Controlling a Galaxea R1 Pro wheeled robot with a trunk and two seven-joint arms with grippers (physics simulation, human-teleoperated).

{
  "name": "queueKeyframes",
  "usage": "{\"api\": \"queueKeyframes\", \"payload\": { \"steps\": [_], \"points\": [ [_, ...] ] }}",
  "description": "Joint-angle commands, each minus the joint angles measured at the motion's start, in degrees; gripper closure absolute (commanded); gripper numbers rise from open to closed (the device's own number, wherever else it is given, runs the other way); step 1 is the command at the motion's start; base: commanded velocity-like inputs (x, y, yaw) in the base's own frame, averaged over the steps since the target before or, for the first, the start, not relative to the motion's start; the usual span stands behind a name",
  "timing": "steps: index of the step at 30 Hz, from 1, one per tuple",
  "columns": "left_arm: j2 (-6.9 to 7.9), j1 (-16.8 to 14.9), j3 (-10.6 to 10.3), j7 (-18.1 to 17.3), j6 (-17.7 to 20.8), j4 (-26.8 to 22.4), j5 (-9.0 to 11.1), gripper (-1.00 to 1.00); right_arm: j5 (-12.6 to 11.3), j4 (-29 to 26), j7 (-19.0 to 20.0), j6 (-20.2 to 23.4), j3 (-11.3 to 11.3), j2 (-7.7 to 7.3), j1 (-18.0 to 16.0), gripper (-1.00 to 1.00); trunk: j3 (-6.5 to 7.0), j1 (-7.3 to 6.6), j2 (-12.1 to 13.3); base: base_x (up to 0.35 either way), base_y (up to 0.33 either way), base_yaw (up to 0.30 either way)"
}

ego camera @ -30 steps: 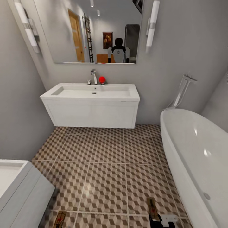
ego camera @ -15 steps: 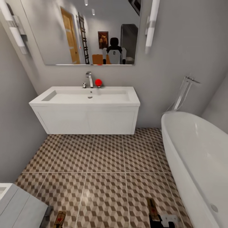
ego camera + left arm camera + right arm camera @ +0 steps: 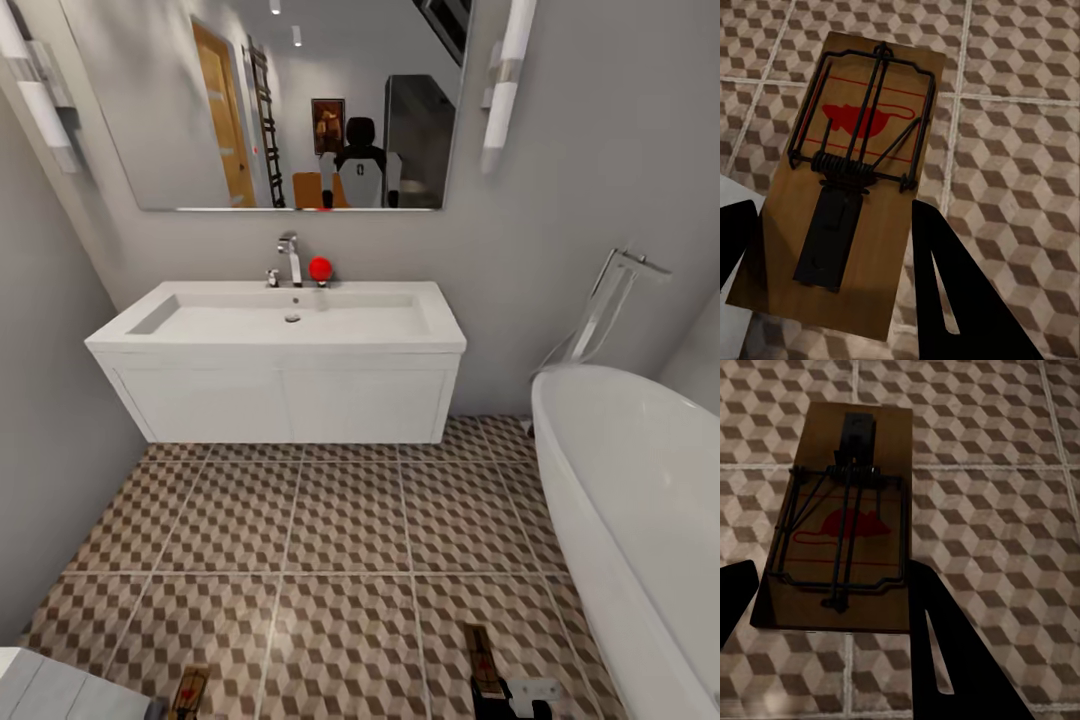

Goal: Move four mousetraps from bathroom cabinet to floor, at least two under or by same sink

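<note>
Two mousetraps are carried above the bathroom floor [image 3: 340,520]. One mousetrap [image 3: 855,172], a brown board with a red mouse mark and a black wire spring, sits between the dark fingers of my left gripper [image 3: 832,255], which is shut on it. My right gripper [image 3: 832,607] is shut on another mousetrap [image 3: 844,532]. In the head view both show at the lower edge, the left mousetrap [image 3: 188,690] and the right mousetrap [image 3: 483,660]. The white wall-hung bathroom sink [image 3: 280,345] stands ahead, across a few tiles. The cabinet under the sink is in view.
A white bathtub [image 3: 640,500] with a floor-standing tap [image 3: 610,300] fills the right side. A grey wall closes the left. The corner of a white unit [image 3: 40,690] pokes in at the lower left. A mirror [image 3: 290,100] hangs above the sink, and a red ball [image 3: 319,268] sits by the faucet.
The camera has moved forward towards the sink, which now looks closer and more centred. The white unit has slid almost out at the lower left. Both traps stay held in the grippers.
</note>
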Motion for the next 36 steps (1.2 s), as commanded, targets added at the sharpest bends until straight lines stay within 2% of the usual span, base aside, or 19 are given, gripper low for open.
{"api": "queueKeyframes", "payload": {
  "steps": [1,16,32,34,36],
  "points": [
    [-0.02,-0.08,-0.37,0.23,-0.28,0.20,0.27,1.00,-0.43,0.03,-0.27,-0.17,0.46,-0.04,-0.03,1.00,-0.04,0.01,-0.02,0.135,0.061,0.000],
    [-0.02,-0.06,-0.35,0.23,-0.28,0.20,0.29,1.00,-0.43,0.03,-0.27,-0.17,0.46,-0.04,-0.03,1.00,-0.04,0.01,-0.02,0.109,-0.021,0.000],
    [-0.02,-0.06,-0.34,0.19,-0.25,0.15,0.28,1.00,-0.43,0.03,-0.19,-0.17,0.55,-0.04,-0.03,1.00,-0.04,0.01,-0.02,0.007,-0.001,0.000],
    [-0.06,-0.06,-0.21,0.28,0.12,0.05,0.27,1.00,-0.43,0.01,-0.19,-0.17,0.50,-0.04,-0.03,1.00,-0.04,0.01,-0.02,0.000,0.000,0.000],
    [-0.44,-0.06,-0.02,0.38,3.96,-0.23,0.23,1.00,-0.43,-0.46,-0.28,0.00,0.37,-0.04,-0.03,1.00,-0.04,0.01,-0.02,0.000,0.000,0.000]
  ]
}}
